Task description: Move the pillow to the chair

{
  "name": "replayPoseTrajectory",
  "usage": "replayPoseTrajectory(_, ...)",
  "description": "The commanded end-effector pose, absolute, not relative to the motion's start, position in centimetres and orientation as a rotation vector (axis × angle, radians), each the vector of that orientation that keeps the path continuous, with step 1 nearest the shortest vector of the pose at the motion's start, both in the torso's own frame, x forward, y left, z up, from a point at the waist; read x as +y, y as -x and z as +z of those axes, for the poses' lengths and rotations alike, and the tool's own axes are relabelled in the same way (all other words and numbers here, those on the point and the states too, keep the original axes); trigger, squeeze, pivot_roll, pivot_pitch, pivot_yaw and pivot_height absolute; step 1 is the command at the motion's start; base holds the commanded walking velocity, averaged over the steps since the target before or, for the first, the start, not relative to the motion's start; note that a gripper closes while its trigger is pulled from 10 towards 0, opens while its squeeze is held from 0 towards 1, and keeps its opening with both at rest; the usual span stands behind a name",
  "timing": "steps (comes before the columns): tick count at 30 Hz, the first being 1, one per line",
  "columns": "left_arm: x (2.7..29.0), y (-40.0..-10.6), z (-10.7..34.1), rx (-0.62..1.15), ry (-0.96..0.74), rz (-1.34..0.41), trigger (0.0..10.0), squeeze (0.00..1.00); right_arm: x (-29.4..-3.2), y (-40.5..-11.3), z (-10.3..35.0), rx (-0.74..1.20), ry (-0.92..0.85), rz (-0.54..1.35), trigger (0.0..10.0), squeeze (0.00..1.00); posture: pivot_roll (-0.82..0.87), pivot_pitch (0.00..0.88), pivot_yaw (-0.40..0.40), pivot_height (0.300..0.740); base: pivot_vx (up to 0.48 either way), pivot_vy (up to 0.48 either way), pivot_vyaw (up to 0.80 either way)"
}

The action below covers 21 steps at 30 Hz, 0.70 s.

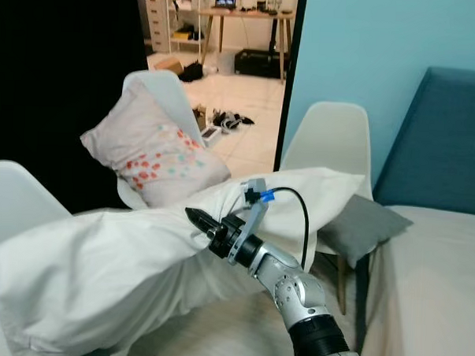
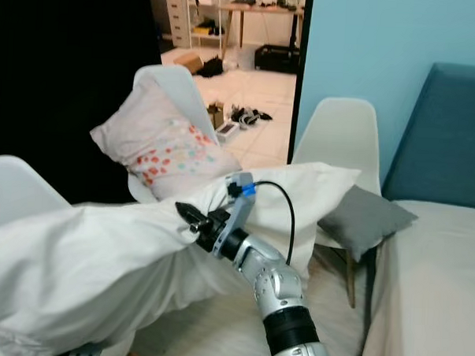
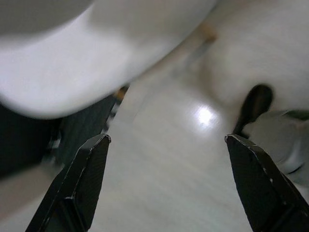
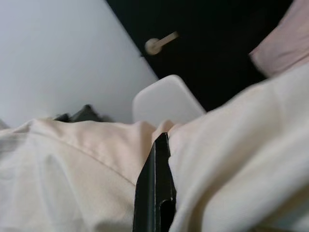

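- Hanging across the near middle of the scene, the long white pillow [image 1: 131,260] is held up by the right gripper [image 1: 198,219], its fingers pinched on a fold of the cover near the pillow's upper edge.
- Its right end droops over the seat of the white chair [image 1: 334,139] by the blue wall, just above the grey cushion [image 1: 363,227] there; its left end sags low in front of another white chair [image 1: 16,196] at near left.
- The left gripper [image 3: 166,183] hangs below with its fingers spread wide, holding nothing, over pale floor [image 3: 159,169].
- A third chair [image 1: 166,92], farther off, already carries a patterned pillow [image 1: 156,155].
- To do this step well, I judge the grip should hold firm while the bulk swings right, since a thin pinch of fabric could slip and most of the weight hangs left of the target chair.
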State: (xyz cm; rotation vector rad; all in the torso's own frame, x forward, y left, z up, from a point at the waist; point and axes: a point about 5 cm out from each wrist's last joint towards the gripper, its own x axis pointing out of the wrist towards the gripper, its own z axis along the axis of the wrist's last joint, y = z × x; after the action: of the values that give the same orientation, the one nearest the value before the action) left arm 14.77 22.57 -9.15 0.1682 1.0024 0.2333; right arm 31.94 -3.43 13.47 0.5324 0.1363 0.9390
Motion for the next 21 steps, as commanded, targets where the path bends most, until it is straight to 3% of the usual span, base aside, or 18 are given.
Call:
replayPoseTrajectory(1, 22.6, -14.1, -9.4, 1.028, -0.167, 0.234, 10.0, 0.00, -2.3, -32.0, 15.7, 0.033, -0.546, 0.993, 10.0, 0.00, -0.05, 0.000, 0.028, 0.740, 0.000, 0.000, 0.79)
replayPoseTrajectory(21, 22.5, -15.6, -8.8, 0.967, -0.155, 0.234, 10.0, 0.00, -2.2, -31.7, 15.7, 0.039, -0.547, 1.007, 10.0, 0.00, -0.04, 0.000, 0.031, 0.740, 0.000, 0.000, 0.79)
